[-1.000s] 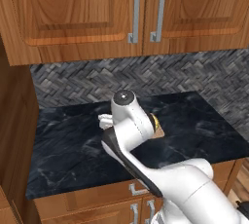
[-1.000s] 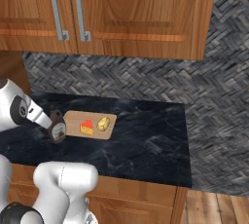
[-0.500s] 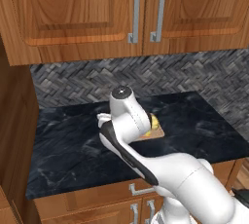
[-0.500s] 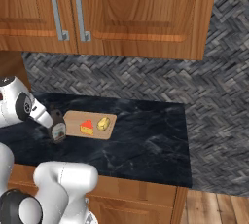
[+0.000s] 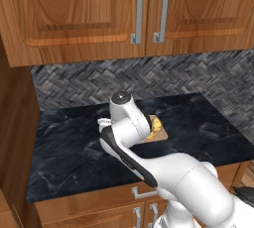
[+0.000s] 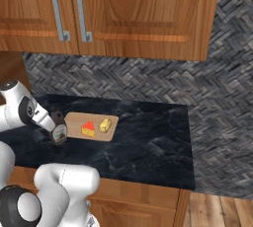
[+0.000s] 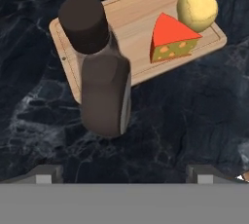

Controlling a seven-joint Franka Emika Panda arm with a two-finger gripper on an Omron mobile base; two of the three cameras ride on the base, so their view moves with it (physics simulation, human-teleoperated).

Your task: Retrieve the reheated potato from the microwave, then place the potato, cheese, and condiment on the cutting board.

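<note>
The condiment [image 7: 104, 96], a dark brown bottle with a black cap, stands upright on the counter at the near left edge of the cutting board [image 7: 131, 16]. On the board lie the cheese [image 7: 170, 40] and, beside it, the potato [image 7: 197, 6]. My gripper [image 7: 125, 174] hangs open beside the bottle, fingers spread wide and holding nothing. From the right base view the gripper [image 6: 55, 122] is left of the condiment [image 6: 60, 133], the cutting board [image 6: 74, 122], the cheese [image 6: 88, 129] and the potato [image 6: 104, 125]. The microwave is out of view.
The dark marble counter [image 6: 148, 142] runs right of the board to its end near the herringbone wall [image 6: 217, 137]. Wooden cabinets [image 5: 139, 9] hang overhead. My own arm [image 5: 126, 123] hides most of the board in the left base view, where the potato [image 5: 155, 124] peeks out.
The arm's upper part has shifted slightly left, with the hand staying beside the bottle. Board, cheese, potato and bottle have not moved.
</note>
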